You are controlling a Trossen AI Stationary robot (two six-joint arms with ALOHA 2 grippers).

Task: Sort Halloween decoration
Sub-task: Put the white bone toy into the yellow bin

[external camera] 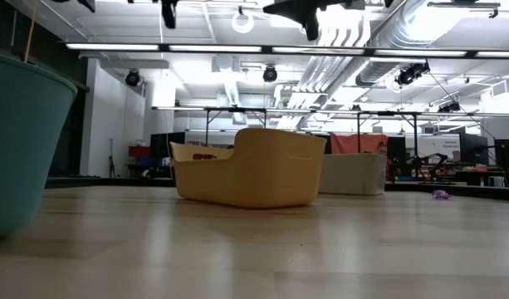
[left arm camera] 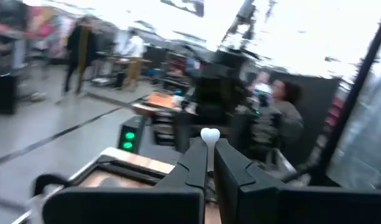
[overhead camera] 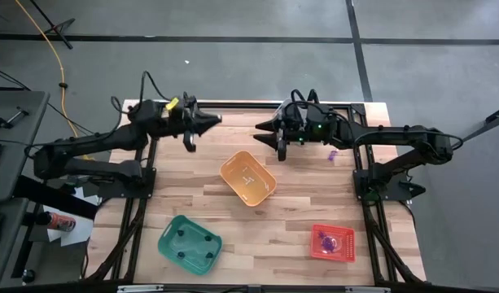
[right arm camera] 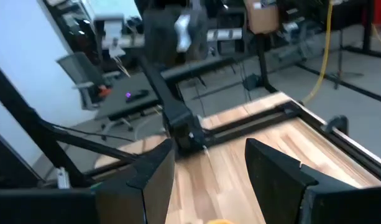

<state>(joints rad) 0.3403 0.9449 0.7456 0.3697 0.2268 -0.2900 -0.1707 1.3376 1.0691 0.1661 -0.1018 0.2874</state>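
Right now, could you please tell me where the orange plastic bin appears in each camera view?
High view: orange plastic bin at table centre, between both arms.
Low view: same bin, mid-picture, standing on the wood.
Left wrist view: not visible.
Right wrist view: cannot tell.
Shared landmark: the wooden tabletop.

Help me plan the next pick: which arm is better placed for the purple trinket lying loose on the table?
Probably the right: its pincer is open and empty, nearer the purple trinket. The left pincer is shut on a white trinket.
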